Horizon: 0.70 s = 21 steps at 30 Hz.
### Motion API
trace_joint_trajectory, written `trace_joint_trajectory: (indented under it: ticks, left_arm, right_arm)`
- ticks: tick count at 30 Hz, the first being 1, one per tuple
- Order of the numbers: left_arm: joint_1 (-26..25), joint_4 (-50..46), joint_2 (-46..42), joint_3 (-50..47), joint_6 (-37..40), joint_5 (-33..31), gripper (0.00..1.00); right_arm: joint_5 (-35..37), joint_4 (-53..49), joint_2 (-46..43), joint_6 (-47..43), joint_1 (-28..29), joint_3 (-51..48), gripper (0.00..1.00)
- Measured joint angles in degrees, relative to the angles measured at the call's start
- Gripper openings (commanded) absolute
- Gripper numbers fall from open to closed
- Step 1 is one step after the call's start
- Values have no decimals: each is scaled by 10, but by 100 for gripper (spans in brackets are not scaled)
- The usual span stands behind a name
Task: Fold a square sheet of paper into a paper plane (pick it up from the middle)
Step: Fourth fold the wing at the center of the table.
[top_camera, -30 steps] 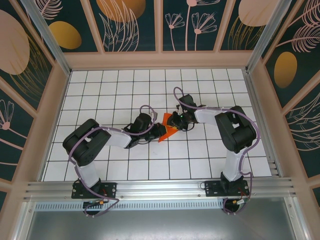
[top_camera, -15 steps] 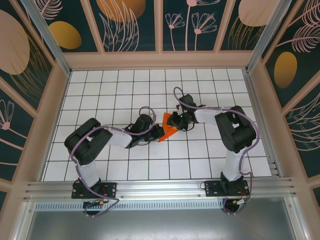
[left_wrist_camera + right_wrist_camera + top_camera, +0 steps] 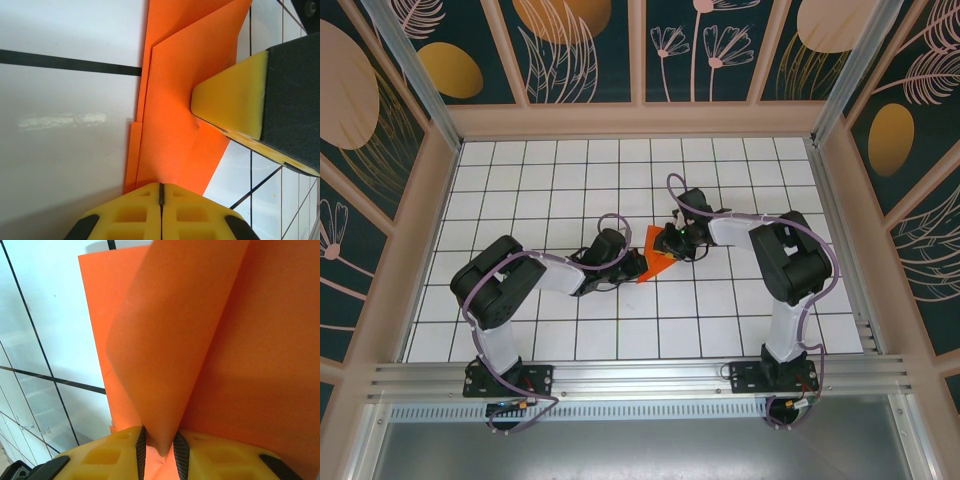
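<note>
The square sheet of paper (image 3: 657, 263), bright orange and partly folded into layers, lies on the white grid table between the two grippers. My left gripper (image 3: 637, 268) sits at its left edge. In the left wrist view its yellow jaws (image 3: 161, 186) are pressed together at the paper's near edge (image 3: 172, 105), and I see no paper between them. My right gripper (image 3: 670, 243) is at the sheet's upper right. In the right wrist view a raised fold of the paper (image 3: 170, 350) runs down into the narrow gap between its jaws (image 3: 159, 442), which are partly open around it. One right finger (image 3: 232, 97) rests over the paper.
The white tiled table (image 3: 560, 190) stretches round the paper with black grid lines. Patterned walls enclose it at the back and both sides, and a metal rail (image 3: 640, 375) runs along the near edge by the arm bases.
My left arm has edged slightly right toward the paper and its jaws have closed the last bit. The right gripper stays still around the fold.
</note>
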Motion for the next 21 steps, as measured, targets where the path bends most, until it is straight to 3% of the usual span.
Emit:
trace_joint_trajectory:
  ticks: [12,21]
  left_arm:
    - [0,-24,2,12,0,-1,4]
    - [0,-60,3,32,0,-9,3]
  right_arm:
    - [0,-5,0,0,0,4,29]
    - [15,-21,-20,-7,4,13,36]
